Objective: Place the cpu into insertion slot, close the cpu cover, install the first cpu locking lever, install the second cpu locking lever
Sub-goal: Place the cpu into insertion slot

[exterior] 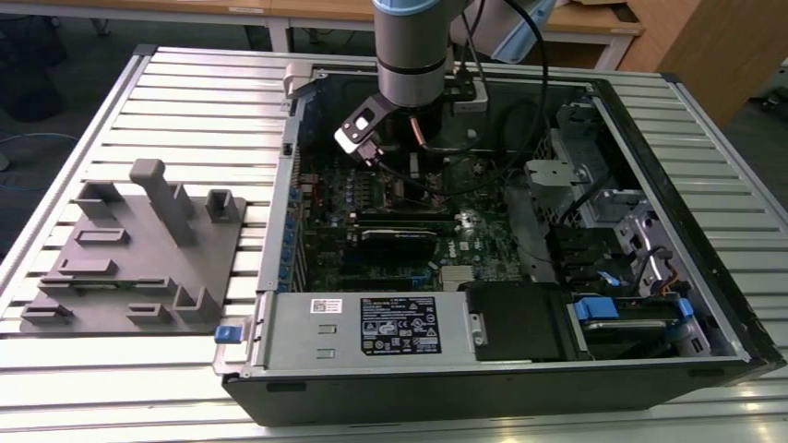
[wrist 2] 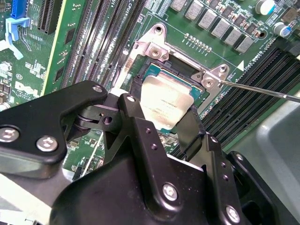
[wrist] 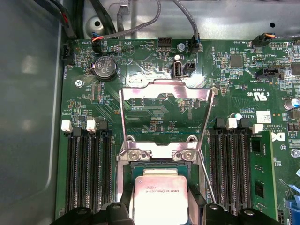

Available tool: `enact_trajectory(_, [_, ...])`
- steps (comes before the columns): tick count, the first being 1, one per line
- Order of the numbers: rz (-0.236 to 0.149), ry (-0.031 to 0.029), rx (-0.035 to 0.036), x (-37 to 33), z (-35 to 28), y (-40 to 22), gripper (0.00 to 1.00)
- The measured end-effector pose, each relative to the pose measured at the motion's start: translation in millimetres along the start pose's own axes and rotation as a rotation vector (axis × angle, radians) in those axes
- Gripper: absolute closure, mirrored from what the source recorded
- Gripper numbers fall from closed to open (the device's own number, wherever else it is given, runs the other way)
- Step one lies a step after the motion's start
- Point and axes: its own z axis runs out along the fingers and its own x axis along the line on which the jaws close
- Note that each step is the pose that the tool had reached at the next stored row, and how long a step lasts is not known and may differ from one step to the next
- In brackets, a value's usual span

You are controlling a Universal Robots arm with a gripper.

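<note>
Your gripper [wrist 2: 166, 101] sits low inside the computer case [exterior: 493, 401]. Its fingers [wrist 2: 131, 108] are spread wide against opposite edges of the cpu [wrist 2: 164, 108], so it appears to have hold of the cpu directly over the insertion slot [wrist 2: 164, 70]. In the first wrist view the cpu [wrist: 159, 192] covers most of the slot [wrist: 159, 165], but you cannot tell from either wrist view whether it is already seated or hangs just above. That is the main risk. If the cpu is a little turned or tilted when the grip lets go, one corner is likely to land on the metal rim, and pressing it down there could bend the fine contacts underneath. A sideways nudge as the fingers lift away could also drag it out of square, since they hug its edges closely. The cover [wrist: 154, 89] stands open and upright at the far side of the slot, just beyond the gripper [wrist: 161, 208]. A careless lift or swing could knock it, and it might drop onto a cpu that is not yet settled. The thin lever [wrist: 206, 176] runs just beside one finger and could snag on it. The long memory slots [wrist: 89, 173] flank the work on both sides, leaving you little room to wander.
</note>
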Motion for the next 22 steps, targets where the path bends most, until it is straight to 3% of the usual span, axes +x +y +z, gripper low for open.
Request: enact_trajectory(22, [0.0, -0.0001, 0.0, -0.9, 1.5, -0.1, 0.46])
